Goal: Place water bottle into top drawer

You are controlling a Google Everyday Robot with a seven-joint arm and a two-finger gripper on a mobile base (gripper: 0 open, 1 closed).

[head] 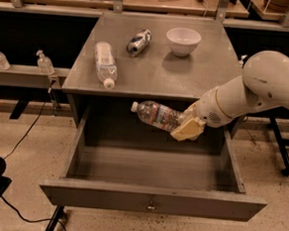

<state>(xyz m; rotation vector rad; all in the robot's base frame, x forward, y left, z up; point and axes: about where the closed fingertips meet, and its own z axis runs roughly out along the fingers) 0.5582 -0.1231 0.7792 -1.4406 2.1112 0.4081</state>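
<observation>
The water bottle [154, 114] is clear crinkled plastic with a white cap and a narrow red and bluish label band. It hangs nearly level, cap to the left, in the air over the back of the open top drawer [151, 200], just below the cabinet's top edge. My gripper [187, 128] is shut on the bottle's base end, coming in from the right on the white arm [265, 88]. The drawer is pulled fully out, grey, deep and empty, with a small knob [151, 205] on its front panel.
On the cabinet top [157, 68] lie a clear bottle with a wide white label [105, 62], a silver-and-blue can [139, 41] and a white bowl [183, 40]. Small dispenser bottles [44, 62] stand on a ledge at left. A black cable [24, 134] runs over the floor.
</observation>
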